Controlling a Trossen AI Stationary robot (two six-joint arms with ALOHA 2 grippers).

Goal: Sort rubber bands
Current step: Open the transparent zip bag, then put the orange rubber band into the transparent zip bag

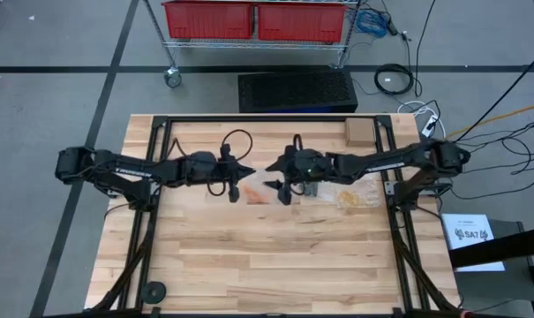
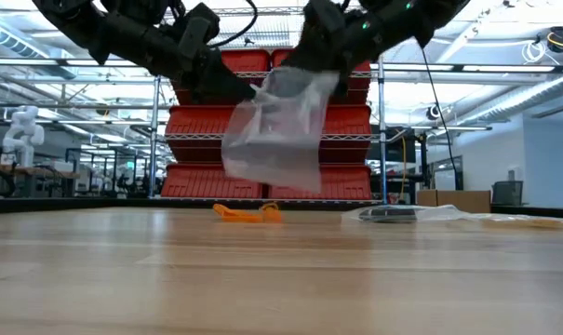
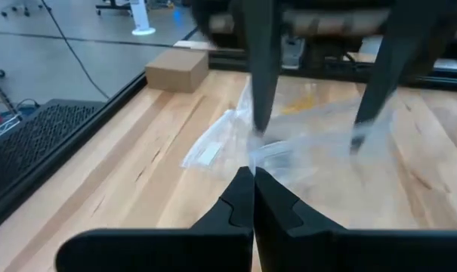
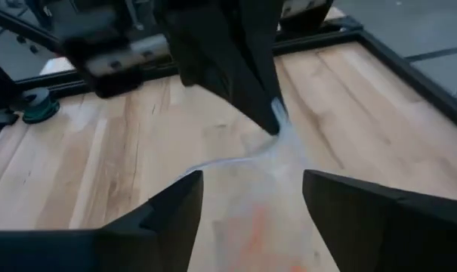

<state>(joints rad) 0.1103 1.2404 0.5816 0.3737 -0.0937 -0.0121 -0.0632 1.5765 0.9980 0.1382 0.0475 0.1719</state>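
A clear plastic zip bag (image 2: 276, 135) hangs in the air above the middle of the table, between my two grippers. My left gripper (image 3: 252, 175) comes from the table's left and is shut on the bag. My right gripper (image 4: 252, 180) comes from the right, and its open fingers stand on either side of the bag's upper part. A small heap of orange rubber bands (image 2: 247, 213) lies on the wood under the bag, and shows again (image 1: 258, 194) in the high view. Black or pale bands are not plainly visible. My left gripper pinches the bag's upper corner (image 4: 279, 130) between its two fingertips, coming nearly level from the table's left. The bag hangs below the fingers, clear of the table and slack. My right gripper has open fingers (image 3: 260, 113) close to the bag's film; whether they touch it I cannot tell.
More clear bags (image 1: 355, 194) lie on the table to the right of the grippers, one with dark contents (image 2: 393, 214). A cardboard box (image 1: 361, 132) sits at the far right corner. A black round object (image 1: 154, 291) rests near the front left. The near half of the table offers free room.
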